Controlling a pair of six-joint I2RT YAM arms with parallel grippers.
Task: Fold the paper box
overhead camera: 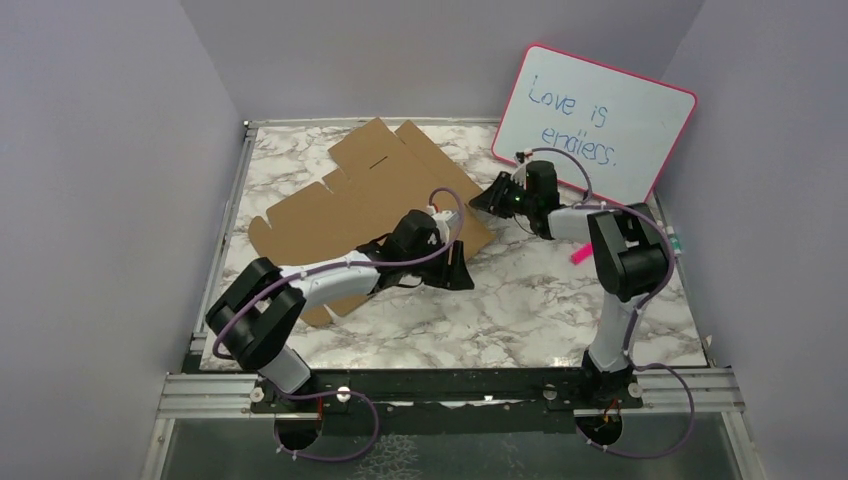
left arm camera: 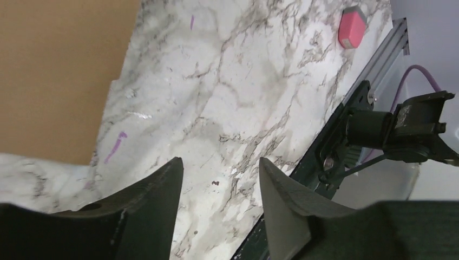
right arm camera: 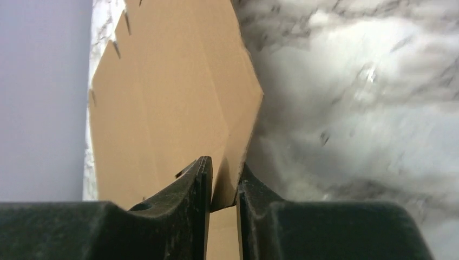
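Right gripper point(right arm camera: 223, 165) has only a corner of the paper box point(right arm camera: 173, 97) between its fingers, left gripper point(left arm camera: 220, 162) apart and empty; a hold that thin could slip on lifting.

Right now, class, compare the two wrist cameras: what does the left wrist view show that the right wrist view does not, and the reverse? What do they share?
Only the left wrist view: a pink block near the metal rail, purple marks on the marble table, and the left hand open, nothing between its fingers. Only the right wrist view: the right hand with an edge of the paper box between its fingers; whether it is clamped is unclear. Both: the brown paper box and the marble table.
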